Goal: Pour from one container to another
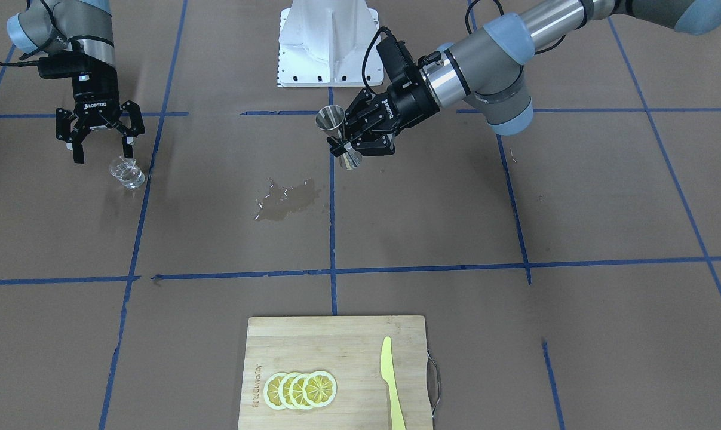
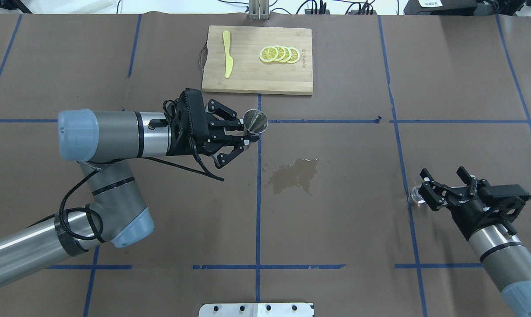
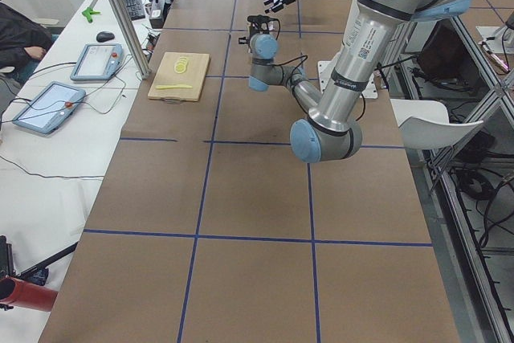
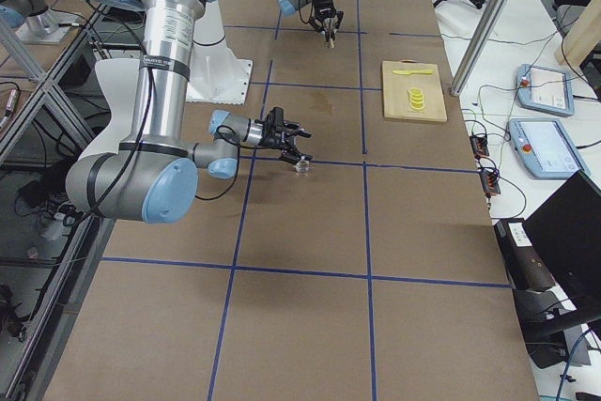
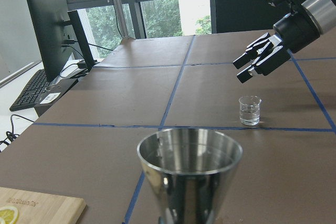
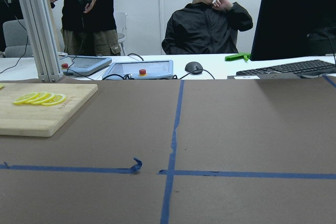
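The small clear glass beaker [image 1: 127, 173] stands upright on the brown table at the robot's right, with what looks like a little clear liquid in it. My right gripper [image 1: 100, 143] hangs open just above and behind it, not touching; the left wrist view shows the beaker [image 5: 250, 110] below that gripper [image 5: 262, 59]. My left gripper [image 2: 247, 134] is shut on the waist of the shiny steel jigger [image 2: 255, 121], holding it roughly upright above the table near the centre line. The jigger [image 5: 189, 171] fills the bottom of the left wrist view.
A wet spill [image 2: 294, 174] darkens the table between the two arms. A wooden cutting board [image 2: 256, 77] with lemon slices [image 2: 279, 54] and a yellow knife [image 2: 227, 59] lies at the far edge. Two people [image 6: 207, 19] are beyond that edge.
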### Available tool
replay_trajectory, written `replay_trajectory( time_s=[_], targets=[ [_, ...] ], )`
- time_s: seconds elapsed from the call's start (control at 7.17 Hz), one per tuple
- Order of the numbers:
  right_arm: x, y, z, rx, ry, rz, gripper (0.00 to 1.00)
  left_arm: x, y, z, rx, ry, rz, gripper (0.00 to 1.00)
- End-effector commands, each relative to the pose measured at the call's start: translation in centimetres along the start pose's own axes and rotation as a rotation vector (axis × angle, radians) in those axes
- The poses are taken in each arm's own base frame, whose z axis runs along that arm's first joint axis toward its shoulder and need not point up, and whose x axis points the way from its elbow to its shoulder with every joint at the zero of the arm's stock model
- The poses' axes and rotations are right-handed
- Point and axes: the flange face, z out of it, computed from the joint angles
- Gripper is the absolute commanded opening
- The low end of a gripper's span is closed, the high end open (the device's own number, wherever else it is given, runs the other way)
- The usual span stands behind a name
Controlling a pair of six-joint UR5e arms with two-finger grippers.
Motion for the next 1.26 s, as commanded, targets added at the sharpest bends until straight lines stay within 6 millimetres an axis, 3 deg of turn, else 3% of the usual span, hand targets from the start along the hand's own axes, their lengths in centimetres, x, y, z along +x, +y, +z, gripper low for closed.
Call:
replay_trajectory(
  time_s=[0.0,0.28,0.42,0.7,1.12],
  targets=[
    [1.6,2.3,0.5,0.043,0.032,-0.069,1.00,0.0,0.1,0.0,-0.001,0.000,-0.002,0.00],
    [1.3,2.9,0.3,0.037,0.026,-0.076,1.00,-0.1,0.0,-0.1,0.000,-0.001,-0.001,0.00],
    [1.5,4.1,0.8,0.057,0.037,-0.099,1.00,-0.1,0.0,-0.1,0.000,-0.001,-0.001,0.00],
    [-1.3,6.7,2.4,0.081,0.040,-0.121,1.00,-0.2,0.1,-0.2,-0.001,-0.003,0.001,0.00],
    [-0.9,7.7,2.2,0.091,0.043,-0.150,1.00,-0.2,1.1,-0.6,-0.014,-0.005,-0.003,0.00]
  ],
)
